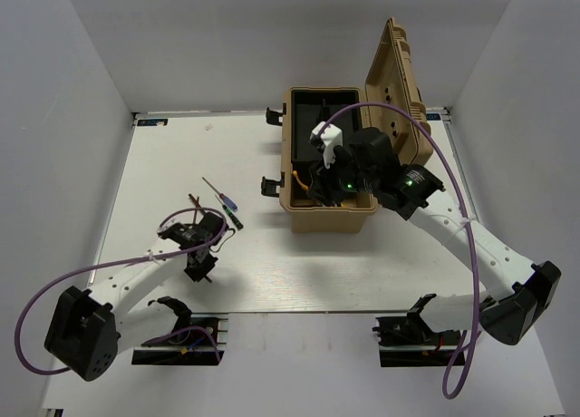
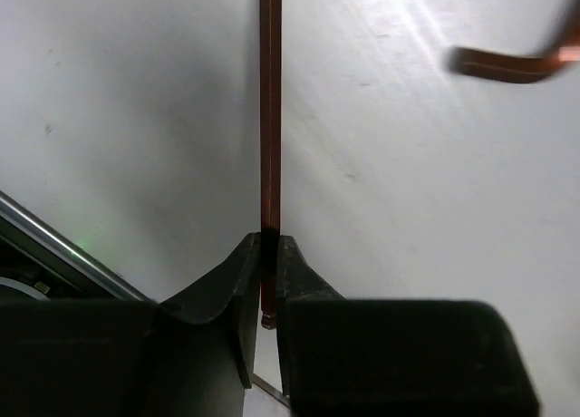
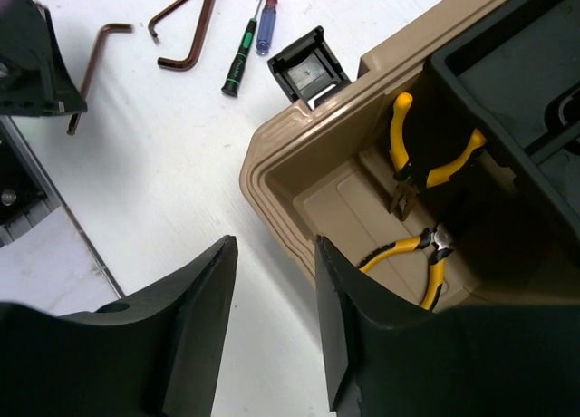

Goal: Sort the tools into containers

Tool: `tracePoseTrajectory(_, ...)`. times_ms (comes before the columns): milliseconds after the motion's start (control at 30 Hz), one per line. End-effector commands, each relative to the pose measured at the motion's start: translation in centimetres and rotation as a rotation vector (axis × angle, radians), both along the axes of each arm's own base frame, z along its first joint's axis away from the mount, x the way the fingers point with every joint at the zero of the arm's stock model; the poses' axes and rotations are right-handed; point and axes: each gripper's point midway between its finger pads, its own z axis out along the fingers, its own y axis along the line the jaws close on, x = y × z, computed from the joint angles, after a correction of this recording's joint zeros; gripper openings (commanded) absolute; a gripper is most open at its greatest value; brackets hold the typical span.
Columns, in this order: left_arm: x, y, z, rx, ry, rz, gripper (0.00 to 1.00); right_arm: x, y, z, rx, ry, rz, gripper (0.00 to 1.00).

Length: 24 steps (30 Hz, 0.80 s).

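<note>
In the left wrist view my left gripper (image 2: 270,240) is shut on the end of a thin reddish-brown hex key (image 2: 270,118) that lies along the white table. It sits low on the table at the left (image 1: 203,265). My right gripper (image 3: 272,245) is open and holds nothing, and it hangs over the near-left corner of the tan toolbox (image 3: 272,145). Two yellow-handled pliers lie inside the box, one (image 3: 426,159) further in and the other (image 3: 426,258) nearer. A blue-handled screwdriver (image 3: 265,32) lies on the table to the left of the box.
A green-and-black screwdriver (image 3: 237,63) lies beside the blue one, and another hex key (image 3: 186,27) lies beyond them. The toolbox (image 1: 308,213) stands with its lid (image 1: 399,91) up. A black latch (image 3: 308,68) sticks out on its left side.
</note>
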Motion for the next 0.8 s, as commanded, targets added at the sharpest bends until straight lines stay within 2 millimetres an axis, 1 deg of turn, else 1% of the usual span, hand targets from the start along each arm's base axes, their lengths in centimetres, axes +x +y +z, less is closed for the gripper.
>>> tracePoseTrajectory(0,2.4,-0.1,4.1,0.012,-0.124,-0.05,0.0,-0.3,0.3,1.3,0.038,-0.033,0.032,0.45)
tracePoseTrajectory(33,2.4,0.3,4.6,0.035,-0.126,-0.056,0.0,-0.4,0.3,1.4,0.039,-0.032,0.036,0.43)
tracePoseTrajectory(67,2.6,0.2,5.2,0.028,-0.139,-0.055,0.0,-0.3,0.4,1.3,0.039,-0.032,0.036,0.41)
tracePoseTrajectory(100,3.3,-0.1,6.2,0.029,-0.171,-0.071,0.0,-0.4,0.4,1.3,0.038,-0.029,0.039,0.4)
tracePoseTrajectory(133,3.4,0.0,6.6,0.042,-0.173,-0.082,0.0,-0.4,0.5,1.2,0.038,-0.03,0.041,0.38)
tracePoseTrajectory(200,3.9,-0.1,7.7,0.047,-0.191,-0.102,0.0,-0.3,0.4,1.2,0.036,-0.028,0.04,0.38)
tracePoseTrajectory(300,4.3,-0.1,8.6,0.054,-0.208,-0.114,0.0,-0.3,0.5,1.1,0.034,-0.025,0.04,0.38)
tracePoseTrajectory(367,4.3,-0.2,8.6,0.053,-0.208,-0.124,0.0,-0.2,0.5,1.3,0.035,-0.03,0.036,0.38)
tracePoseTrajectory(433,4.0,-0.3,8.0,0.051,-0.194,-0.136,0.0,-0.1,0.4,1.1,0.03,-0.026,0.031,0.38)
tracePoseTrajectory(533,3.7,-1.1,6.5,0.006,-0.17,-0.147,0.0,0.0,0.3,1.2,0.031,-0.034,0.023,0.38)
tracePoseTrajectory(567,3.2,-1.0,5.7,0.001,-0.157,-0.149,0.0,0.0,0.1,1.1,0.027,-0.028,0.019,0.38)
tracePoseTrajectory(633,3.1,-1.6,4.7,-0.031,-0.15,-0.155,0.0,0.0,0.2,1.1,0.03,-0.03,0.022,0.38)
tracePoseTrajectory(667,2.6,-1.5,3.8,-0.031,-0.13,-0.158,0.0,0.0,0.2,1.1,0.031,-0.031,0.021,0.38)
tracePoseTrajectory(733,2.5,-2.2,3.0,-0.07,-0.127,-0.165,0.0,0.0,0.2,1.0,0.028,-0.028,0.021,0.38)
tracePoseTrajectory(767,2.0,-2.1,2.0,-0.068,-0.099,-0.167,0.0,-0.1,0.1,1.2,0.031,-0.034,0.023,0.38)
